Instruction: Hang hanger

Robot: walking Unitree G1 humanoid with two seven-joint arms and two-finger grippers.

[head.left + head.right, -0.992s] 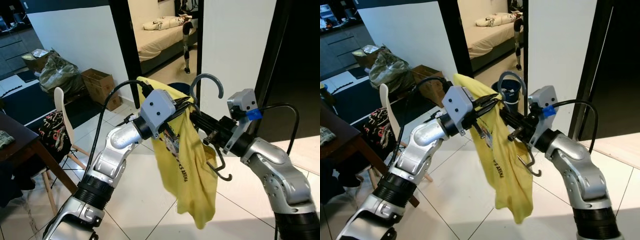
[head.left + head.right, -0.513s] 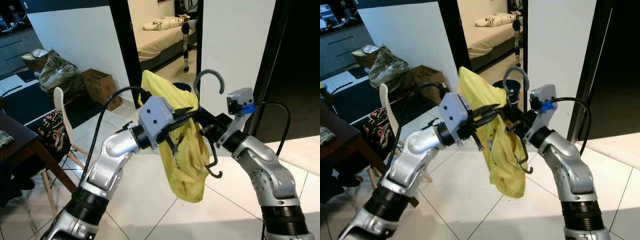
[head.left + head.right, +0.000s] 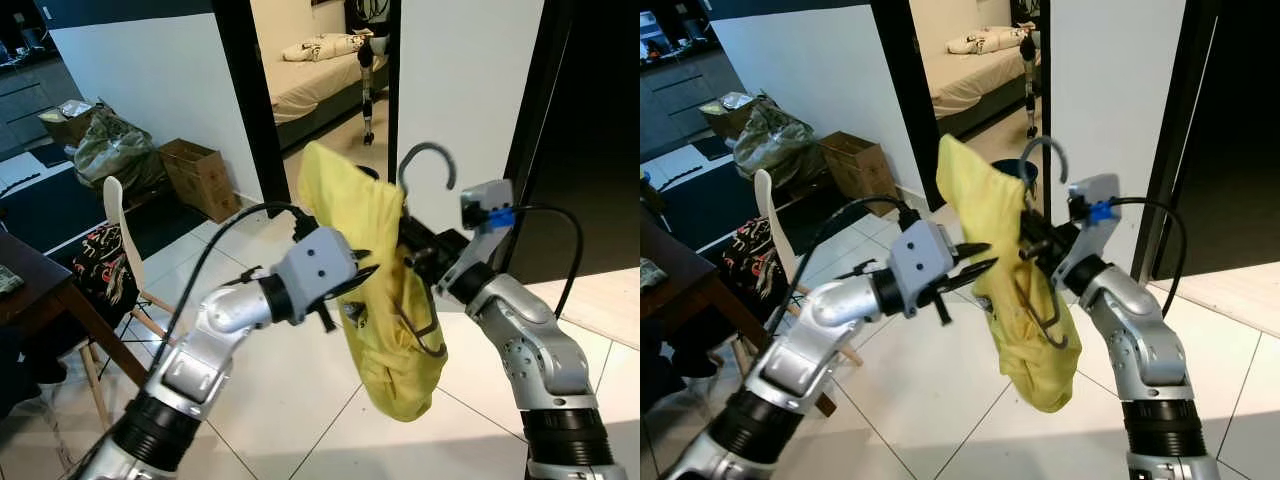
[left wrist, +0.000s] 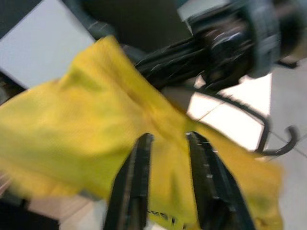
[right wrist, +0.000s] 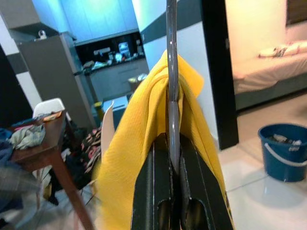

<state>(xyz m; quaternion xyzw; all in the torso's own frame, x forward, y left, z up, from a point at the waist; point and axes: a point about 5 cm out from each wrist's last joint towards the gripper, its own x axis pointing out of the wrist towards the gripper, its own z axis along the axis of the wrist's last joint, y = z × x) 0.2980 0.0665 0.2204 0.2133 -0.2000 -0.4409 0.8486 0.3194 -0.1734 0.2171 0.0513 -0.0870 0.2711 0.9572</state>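
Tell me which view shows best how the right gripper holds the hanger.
The right wrist view: the hanger rod runs straight down between the right gripper fingers, shut on it, yellow shirt draped behind. The eye views show its hook above the shirt; the left wrist view shows a blurred lower bar.

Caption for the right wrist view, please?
Right gripper shut on grey hanger draped with yellow shirt; blue bucket beyond.

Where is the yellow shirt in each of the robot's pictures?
Left eye view: yellow shirt in the middle, draped on the hanger.
Right eye view: the middle.
Left wrist view: beyond the black fingers.
Right wrist view: either side of the hanger's rod.
Shared landmark: the hanger.
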